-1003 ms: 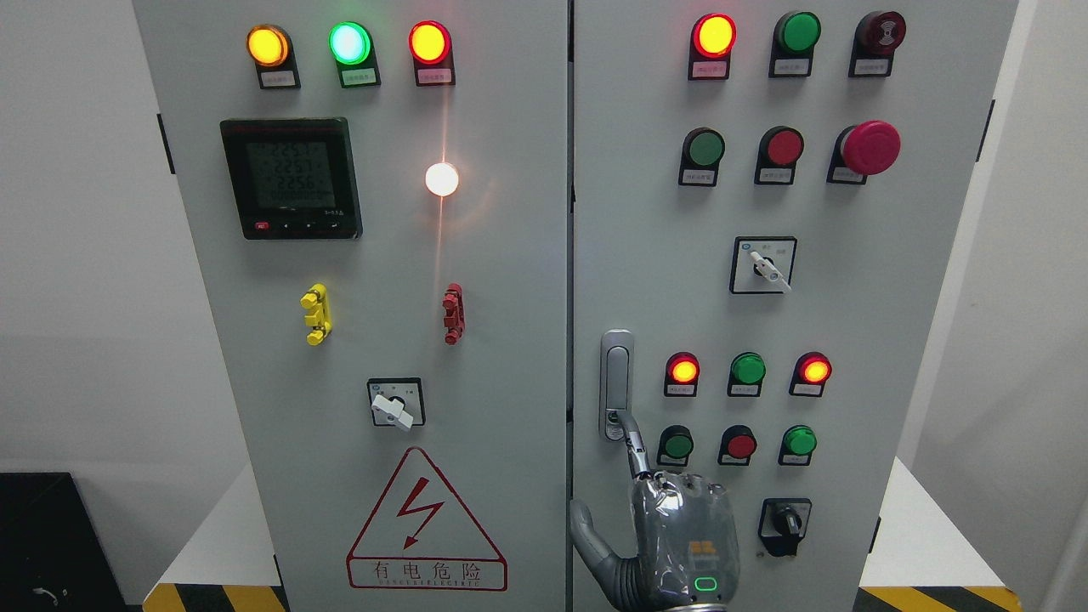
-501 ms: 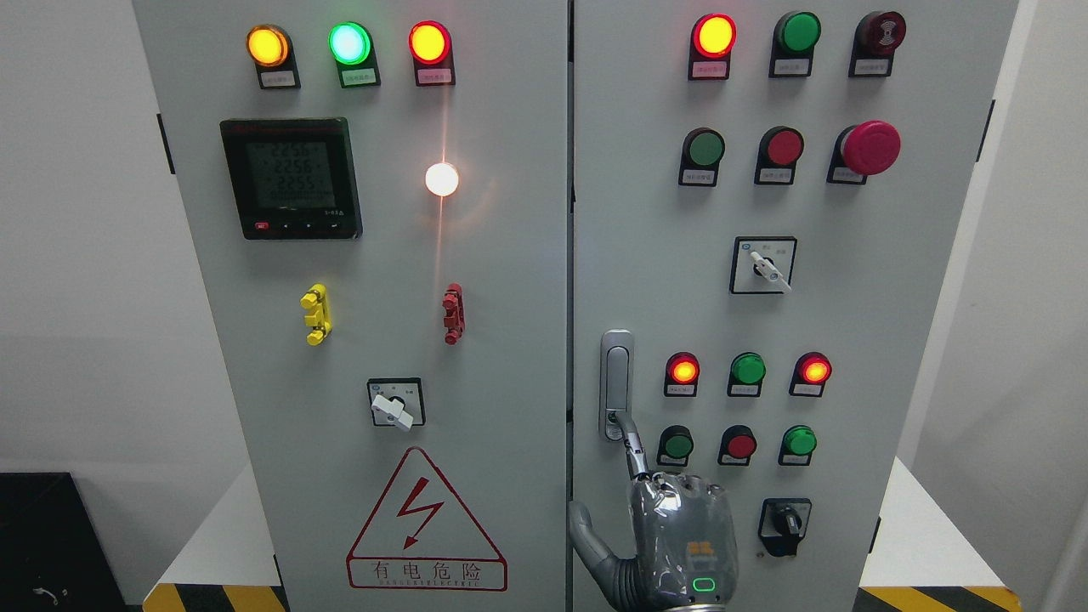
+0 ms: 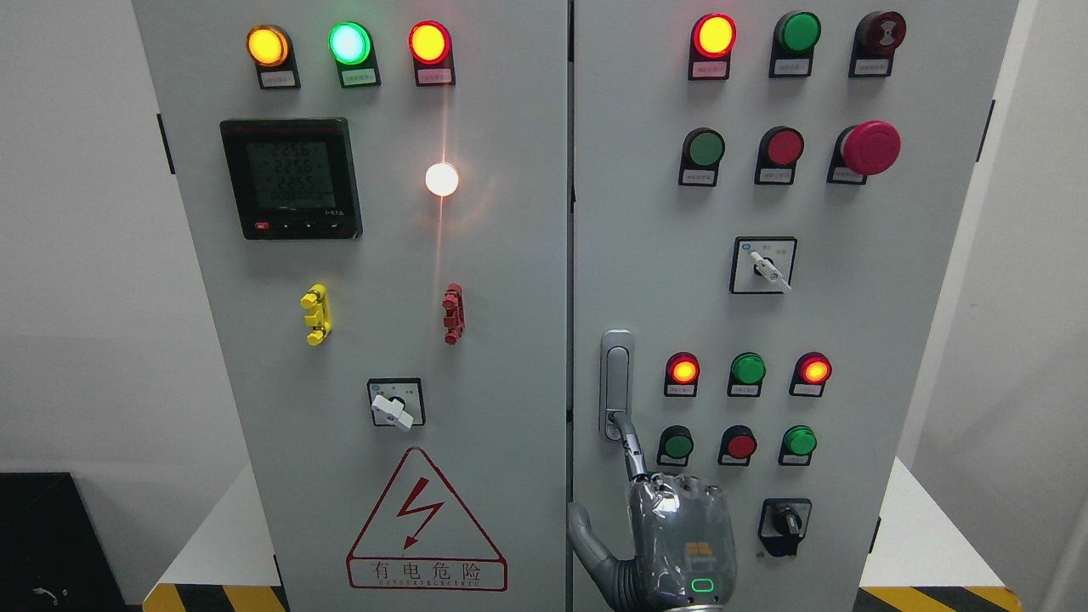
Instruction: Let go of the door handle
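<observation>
A: Where's the door handle [image 3: 616,384]?
B: Left edge of the right-hand cabinet door [image 3: 765,323], at seven o'clock from the selector switch [image 3: 763,265]

A: And the right hand [image 3: 671,544]?
B: Index finger [image 3: 630,444] stretched to eleven o'clock, tip touching the handle's bottom; gripping nothing

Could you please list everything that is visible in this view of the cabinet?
cabinet: one, grey, two doors, centre
meter: one, black, upper left door
top lamps: three lit, amber, green, red, left door
white lamp: one, lit, left door
clips: two, yellow and red, left door
rotary switches: three, one left door, two right door
warning triangle: one, red, left door bottom
mushroom button: one, red, right door upper right
round lamps and buttons: eleven, red or green, right door
door handle: one, silver, right door's left edge
right hand: one, grey, below the door handle, reaching its lower end
</observation>
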Tool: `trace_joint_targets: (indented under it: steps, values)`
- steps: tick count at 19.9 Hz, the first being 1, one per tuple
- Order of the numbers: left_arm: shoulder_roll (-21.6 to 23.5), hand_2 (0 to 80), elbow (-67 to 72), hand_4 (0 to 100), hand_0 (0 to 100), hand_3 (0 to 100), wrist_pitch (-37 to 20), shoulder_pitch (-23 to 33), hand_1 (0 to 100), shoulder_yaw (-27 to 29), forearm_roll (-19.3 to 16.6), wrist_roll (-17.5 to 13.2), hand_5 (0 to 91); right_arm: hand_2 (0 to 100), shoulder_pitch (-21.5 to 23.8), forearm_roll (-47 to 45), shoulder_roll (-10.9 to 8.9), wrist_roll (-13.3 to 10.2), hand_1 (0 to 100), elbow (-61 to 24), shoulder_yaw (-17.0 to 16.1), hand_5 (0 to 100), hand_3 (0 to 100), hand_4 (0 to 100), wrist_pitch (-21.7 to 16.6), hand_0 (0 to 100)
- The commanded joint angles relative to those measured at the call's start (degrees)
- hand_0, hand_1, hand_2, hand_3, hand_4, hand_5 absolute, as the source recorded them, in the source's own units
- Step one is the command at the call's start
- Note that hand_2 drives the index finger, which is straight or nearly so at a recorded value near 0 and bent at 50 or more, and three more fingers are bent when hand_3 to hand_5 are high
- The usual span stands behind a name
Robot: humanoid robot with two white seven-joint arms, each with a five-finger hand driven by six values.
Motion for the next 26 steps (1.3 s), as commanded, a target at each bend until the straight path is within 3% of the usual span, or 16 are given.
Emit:
trace_joint_targets:
  steps: [1, 26]
  values:
    - [0.0, 0.0, 0.0, 0, 12, 0, 0.1, 0.0, 56, 0.0, 0.0, 0.0, 0.0, 6, 0.0, 0.0, 0.00, 0.2, 31, 0.5, 0.2, 100, 100, 100, 0.0, 36]
    - [0.0, 0.0, 0.0, 0, 12, 0, 0.0, 0.0, 56, 0.0, 0.0, 0.0, 0.0, 7, -0.1, 0.3, 0.00, 0.2, 31, 2.8, -0.1, 100, 100, 100, 0.2, 36]
